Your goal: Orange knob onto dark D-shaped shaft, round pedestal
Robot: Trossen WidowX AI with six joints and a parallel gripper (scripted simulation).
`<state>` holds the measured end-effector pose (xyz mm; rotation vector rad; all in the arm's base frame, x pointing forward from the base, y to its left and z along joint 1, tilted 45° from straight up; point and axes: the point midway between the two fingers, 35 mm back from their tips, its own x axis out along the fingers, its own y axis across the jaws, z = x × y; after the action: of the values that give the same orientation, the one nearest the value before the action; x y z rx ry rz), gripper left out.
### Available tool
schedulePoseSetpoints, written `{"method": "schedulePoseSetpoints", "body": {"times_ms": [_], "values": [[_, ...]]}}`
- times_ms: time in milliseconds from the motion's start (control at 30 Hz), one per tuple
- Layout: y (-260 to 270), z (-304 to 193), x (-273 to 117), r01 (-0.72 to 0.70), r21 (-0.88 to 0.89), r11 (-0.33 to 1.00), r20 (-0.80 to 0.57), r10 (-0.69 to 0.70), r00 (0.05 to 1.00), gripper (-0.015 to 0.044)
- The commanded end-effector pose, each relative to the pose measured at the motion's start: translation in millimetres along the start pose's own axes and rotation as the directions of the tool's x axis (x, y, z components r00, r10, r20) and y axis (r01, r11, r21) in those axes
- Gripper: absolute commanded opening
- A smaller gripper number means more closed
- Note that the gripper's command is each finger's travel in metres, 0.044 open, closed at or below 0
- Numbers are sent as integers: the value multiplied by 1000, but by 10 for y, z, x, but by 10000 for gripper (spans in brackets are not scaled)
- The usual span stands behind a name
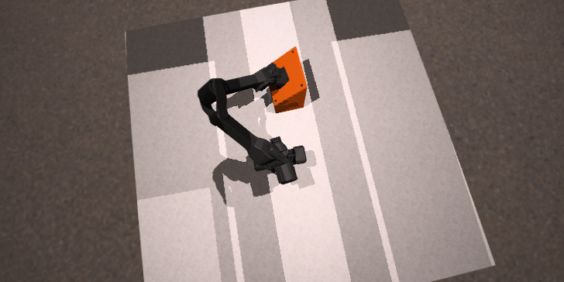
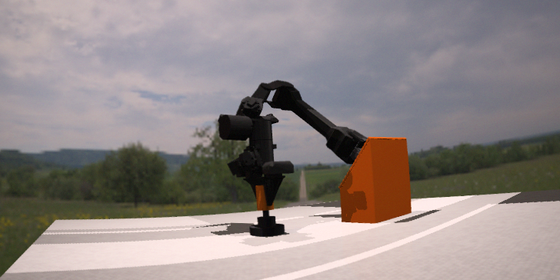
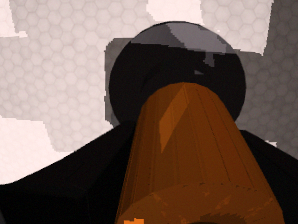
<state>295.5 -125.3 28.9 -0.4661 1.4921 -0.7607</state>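
Observation:
The orange knob (image 2: pixel 260 198) (image 3: pixel 200 160) is upright between the fingers of my gripper (image 2: pixel 266 201) (image 3: pixel 185 135), which is shut on it. In the exterior view the knob's lower end is at the tip of the dark shaft (image 2: pixel 265 213), and the shaft's length shows below it. The round black pedestal (image 2: pixel 266 230) (image 3: pixel 132 70) stands on the table beneath. In the wrist view the knob covers the shaft and the near part of the pedestal. The top view shows the arm from above, hiding knob and pedestal. The shaft's flat side and the hole's alignment cannot be seen.
The orange wedge-shaped block (image 1: pixel 290 70) (image 2: pixel 391 180) carries the arm's base, behind the pedestal and to the right in the exterior view. The arm (image 1: pixel 236 132) (image 2: pixel 313 117) bends over from it. Hard shadows and bright bands cross the pale table (image 1: pixel 414 142).

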Motion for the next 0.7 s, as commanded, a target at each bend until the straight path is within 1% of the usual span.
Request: {"method": "schedulePoseSetpoints", "body": {"times_ms": [0,400,467,600,667], "values": [[10,-1,6,4,-1,1000,0,-4,1000,0],[12,-3,-39,4,-10,1000,0,-4,1000,0],[11,-1,-40,4,-48,999,0,-4,1000,0],[2,10,-34,4,-181,983,0,-4,1000,0],[-3,12,-22,4,-209,978,0,-4,1000,0]]}}
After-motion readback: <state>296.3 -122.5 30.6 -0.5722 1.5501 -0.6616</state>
